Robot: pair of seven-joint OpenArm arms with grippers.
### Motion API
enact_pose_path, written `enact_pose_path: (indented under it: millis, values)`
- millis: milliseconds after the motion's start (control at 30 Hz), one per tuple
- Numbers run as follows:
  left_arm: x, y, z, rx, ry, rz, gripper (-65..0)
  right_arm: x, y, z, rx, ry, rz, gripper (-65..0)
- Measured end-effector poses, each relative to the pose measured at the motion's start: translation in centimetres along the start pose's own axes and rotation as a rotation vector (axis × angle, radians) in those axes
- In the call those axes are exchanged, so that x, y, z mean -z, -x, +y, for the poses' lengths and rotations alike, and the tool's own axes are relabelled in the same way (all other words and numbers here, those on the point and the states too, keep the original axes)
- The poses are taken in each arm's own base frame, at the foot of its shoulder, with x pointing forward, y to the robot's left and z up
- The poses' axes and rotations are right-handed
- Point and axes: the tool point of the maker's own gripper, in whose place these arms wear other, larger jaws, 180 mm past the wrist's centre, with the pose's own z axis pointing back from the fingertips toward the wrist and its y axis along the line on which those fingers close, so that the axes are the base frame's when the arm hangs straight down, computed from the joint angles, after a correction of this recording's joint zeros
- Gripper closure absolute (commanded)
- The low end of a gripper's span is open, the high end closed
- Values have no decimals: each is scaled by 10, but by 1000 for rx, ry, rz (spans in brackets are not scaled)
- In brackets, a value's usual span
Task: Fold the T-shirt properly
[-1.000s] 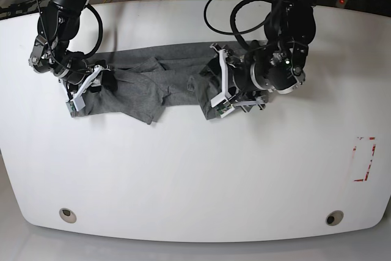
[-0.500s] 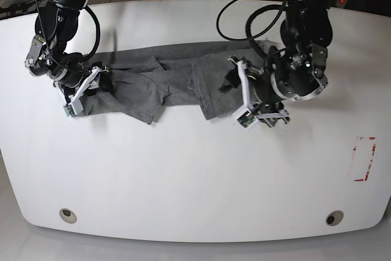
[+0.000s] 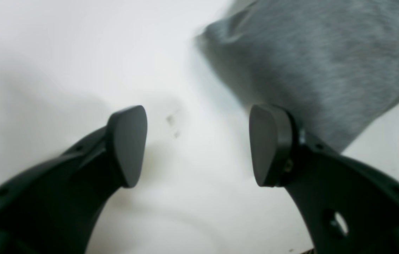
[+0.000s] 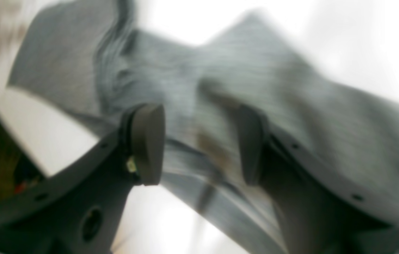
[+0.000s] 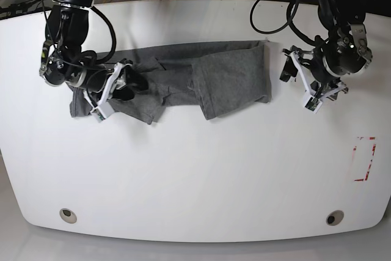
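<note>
The limp grey T-shirt [image 5: 183,84] is best pinched at hems; left hand [image 3: 199,146] and right hand [image 4: 199,144] are open, empty.

L gripper [image 5: 297,84] hangs w/ fingers [image 3: 128,144] spread wide, nothing between them. R gripper [image 5: 116,90] sits raised, arm reaching down from the far edge, fingers [image 4: 148,143] parted, not clamped.
</note>
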Motion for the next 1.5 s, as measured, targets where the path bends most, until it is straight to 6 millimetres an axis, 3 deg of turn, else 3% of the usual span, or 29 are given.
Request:
enact_pose_path:
  millis: [233,467,633,933,1033,1100,1267,1500]
  values:
    - [-14,13,31,-26,-79,20,-414,47,-12,55,-80,-165,42,-314]
    - [-15,12,32,-13,-77,20,-414,81,2,68,-112,-194,147,-314]
    - [-15,18,32,-17,-79,34,-414,100,9,92,-134,-257,188,-314]
    - [-15,23,29,-19,-72,44,-413,107,22,105,-122,-284,209,-287]
    - [-15,25,28,-20,-70,49,-413,109,20,108,-107,-292,170,-140]
    - [-15,25,28,-20,-71,49,-413,109,18,109,-99,-295,153,0]
    - [-15,24,29,-20,-72,47,-413,107,19,110,-103,-292,149,0]
    - [-14,20,27,-15,-65,40,-413,84,13,128,-179,-294,81,0]
